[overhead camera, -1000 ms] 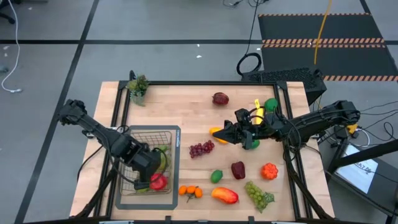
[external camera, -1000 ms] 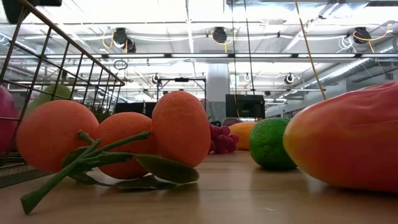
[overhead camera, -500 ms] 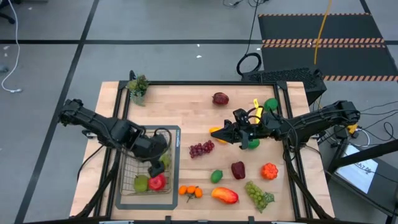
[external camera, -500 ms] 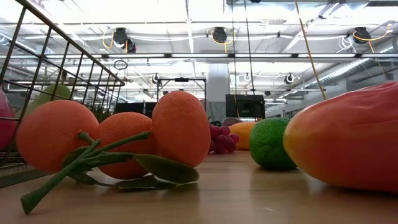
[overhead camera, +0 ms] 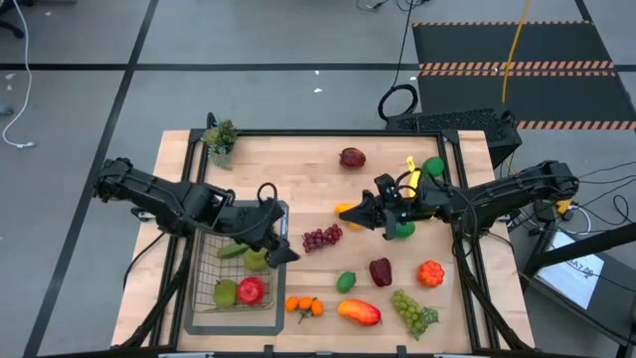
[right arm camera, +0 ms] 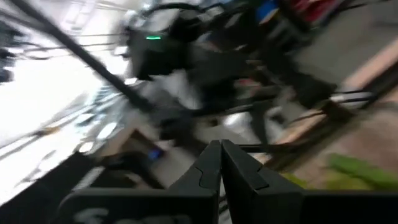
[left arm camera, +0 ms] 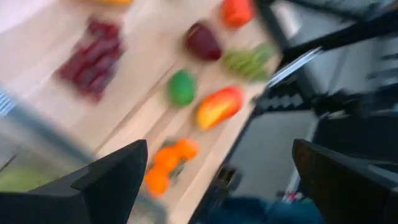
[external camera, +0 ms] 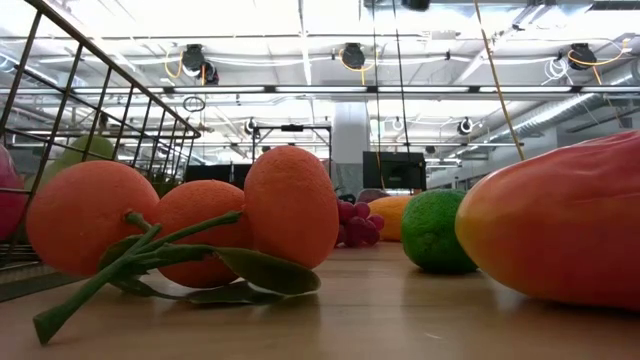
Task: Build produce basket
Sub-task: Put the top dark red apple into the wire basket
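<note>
Standing over the table, I see the left gripper at the wire basket's right edge with its fingers spread wide and empty, while a red apple, a green pear and more green produce lie inside. The right gripper hovers mid-table near the purple grapes, its fingers pressed together on nothing; oranges, a mango, a lime and green grapes sit loose on the wood

The left wrist view blurs the produce on the table.
</note>
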